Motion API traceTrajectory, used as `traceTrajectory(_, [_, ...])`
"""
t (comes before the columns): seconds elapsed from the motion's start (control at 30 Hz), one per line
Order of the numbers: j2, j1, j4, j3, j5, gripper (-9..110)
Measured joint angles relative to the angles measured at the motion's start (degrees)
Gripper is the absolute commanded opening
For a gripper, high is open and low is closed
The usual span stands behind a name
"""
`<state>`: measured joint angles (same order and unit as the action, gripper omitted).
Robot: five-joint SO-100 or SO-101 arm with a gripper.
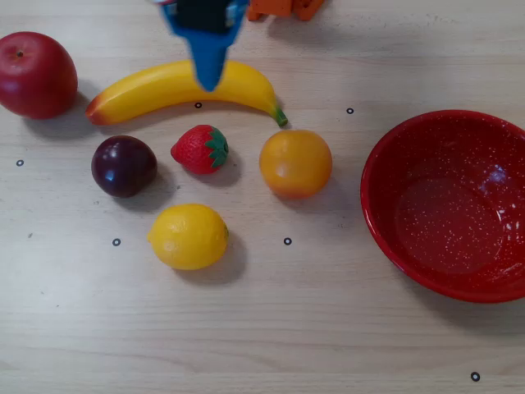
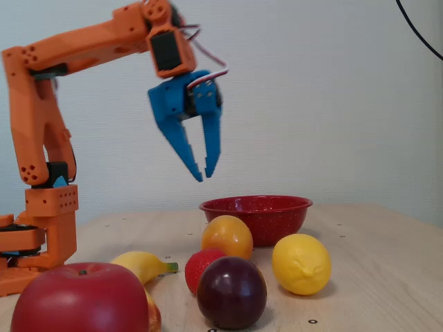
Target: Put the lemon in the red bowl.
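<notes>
The yellow lemon lies on the wooden table in front of the other fruit; it also shows in the fixed view. The red speckled bowl stands empty at the right of the overhead view, and at the back in the fixed view. My blue gripper hangs high in the air above the banana, its fingertips almost together and holding nothing. In the overhead view the gripper shows at the top, far from the lemon.
A red apple, a dark plum, a strawberry and an orange lie around the lemon. The orange arm base stands at the left of the fixed view.
</notes>
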<state>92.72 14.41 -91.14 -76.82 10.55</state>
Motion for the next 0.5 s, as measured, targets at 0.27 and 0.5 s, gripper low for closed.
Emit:
traceTrajectory(0.27, [-16.4, 3.1, -6.7, 19.6, 2.5, 10])
traceTrajectory(0.5, [-21.3, 5.4, -8.7, 22.1, 7.1, 30])
